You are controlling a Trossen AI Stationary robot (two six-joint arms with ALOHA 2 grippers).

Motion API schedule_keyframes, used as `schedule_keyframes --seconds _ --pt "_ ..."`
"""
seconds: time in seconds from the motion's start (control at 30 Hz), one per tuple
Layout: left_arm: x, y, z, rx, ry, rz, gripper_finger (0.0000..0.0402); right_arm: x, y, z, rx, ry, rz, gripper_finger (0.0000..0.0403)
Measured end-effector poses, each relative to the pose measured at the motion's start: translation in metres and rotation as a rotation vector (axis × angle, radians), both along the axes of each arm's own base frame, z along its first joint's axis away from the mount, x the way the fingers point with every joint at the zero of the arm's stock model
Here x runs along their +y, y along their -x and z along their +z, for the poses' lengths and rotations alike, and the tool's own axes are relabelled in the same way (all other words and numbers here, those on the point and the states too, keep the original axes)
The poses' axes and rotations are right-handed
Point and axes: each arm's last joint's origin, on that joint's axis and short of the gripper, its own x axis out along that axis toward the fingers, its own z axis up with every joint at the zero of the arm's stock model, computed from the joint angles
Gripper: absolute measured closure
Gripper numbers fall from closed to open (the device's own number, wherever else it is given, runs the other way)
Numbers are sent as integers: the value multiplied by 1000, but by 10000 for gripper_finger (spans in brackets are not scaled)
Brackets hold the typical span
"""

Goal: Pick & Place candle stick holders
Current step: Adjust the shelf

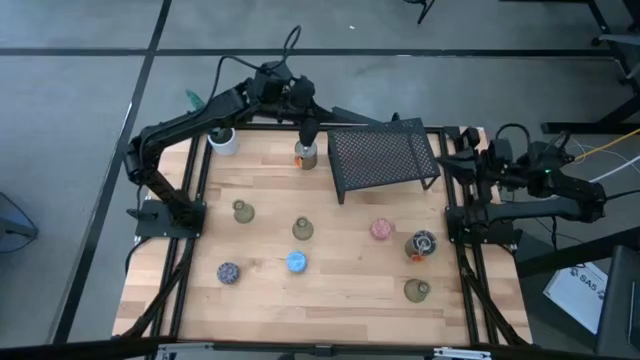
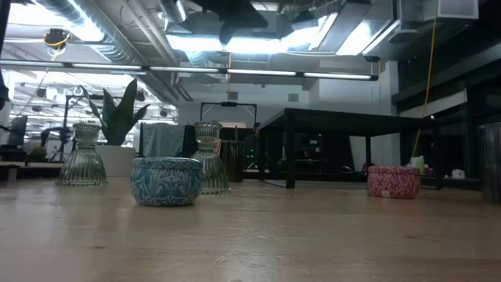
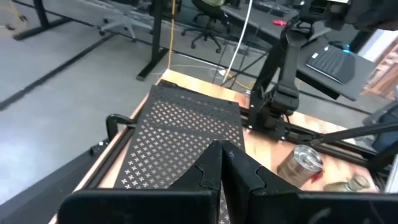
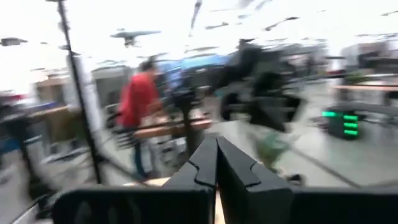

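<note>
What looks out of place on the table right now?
Nothing spilled or broken. The silvery holder right of the pink holder stands upright, its round top facing up, like the upright olive glass holder.

You are running two dark, nearly black jointed arms, the left arm (image 1: 190, 125) and the right arm (image 1: 540, 180), each built of slim tube-like links with chunkier housings at the joints. Black cables loop off the left arm's upper joint. Each wrist camera shows matte black fingers (image 3: 205, 171) with angular, stepped edges that taper to a point above a broad black crossbar.
</note>
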Motion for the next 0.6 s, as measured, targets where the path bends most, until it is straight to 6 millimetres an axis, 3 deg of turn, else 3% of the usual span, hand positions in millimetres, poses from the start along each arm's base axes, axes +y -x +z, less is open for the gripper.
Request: schedule_keyframes --seconds 0.27,0.6 --pt "-7 -3 1 0 -9 -26 400 -9 7 5 13 -151 -313 400" --pt "-15 -7 2 -7 -38 -59 400 -13 13 22 272 -61 -472 402"
